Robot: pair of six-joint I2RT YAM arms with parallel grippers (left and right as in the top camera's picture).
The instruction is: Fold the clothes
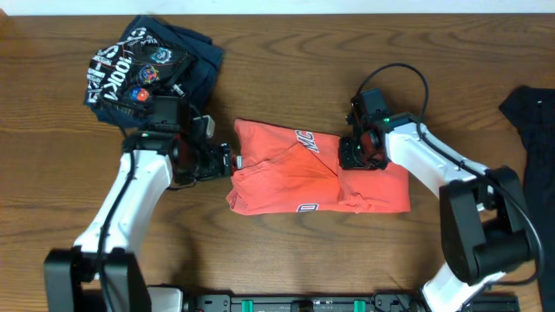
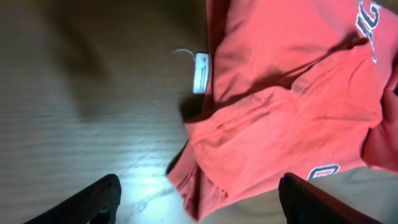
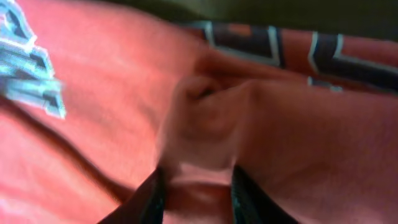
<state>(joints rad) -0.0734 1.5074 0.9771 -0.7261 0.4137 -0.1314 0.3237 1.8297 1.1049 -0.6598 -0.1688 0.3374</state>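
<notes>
overhead | wooden table [image 1: 286,52] | left tool [image 1: 231,161] wide open, empty | right tool [image 1: 355,156] releasing coral t-shirt [image 1: 286,178] fold

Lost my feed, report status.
Left claw open at shirt's left edge. Right claw releasing a shirt fold. Shirt part-folded, rumpled. Nothing in the way.

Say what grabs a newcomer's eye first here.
The coral-red T-shirt, half folded, lies dead centre, with the right tool opening over its fabric. The left tool stands open at the shirt's left edge. A navy printed garment lies far left, a black garment at the right edge.
</notes>
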